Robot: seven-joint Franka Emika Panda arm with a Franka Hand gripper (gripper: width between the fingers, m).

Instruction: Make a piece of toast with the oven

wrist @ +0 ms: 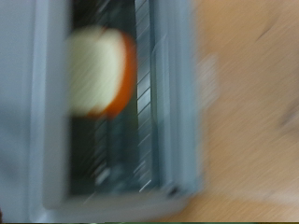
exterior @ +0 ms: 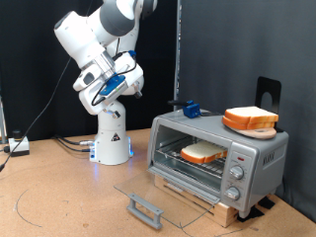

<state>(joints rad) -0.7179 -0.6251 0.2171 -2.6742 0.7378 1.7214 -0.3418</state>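
The oven (exterior: 259, 156) stands at the exterior view's right on a wooden board. Its glass door (exterior: 168, 194) is folded down flat, with the grey bar handle (exterior: 145, 208) at the front. The piece of toast (exterior: 202, 153) lies flat on the wire rack inside. In the blurred wrist view the toast (wrist: 98, 70) lies on the rack (wrist: 140, 103) in the open oven. My gripper (exterior: 137, 87) is raised well above the table, to the left of the oven and apart from it. Nothing shows between its fingers. The fingers do not show in the wrist view.
A thicker pile of bread (exterior: 250, 120) sits on top of the oven, with a small blue object (exterior: 191, 108) at its back corner. Round knobs (exterior: 236, 178) are on the oven's front right. Cables (exterior: 59, 143) lie by the robot base (exterior: 111, 148). A black curtain hangs behind.
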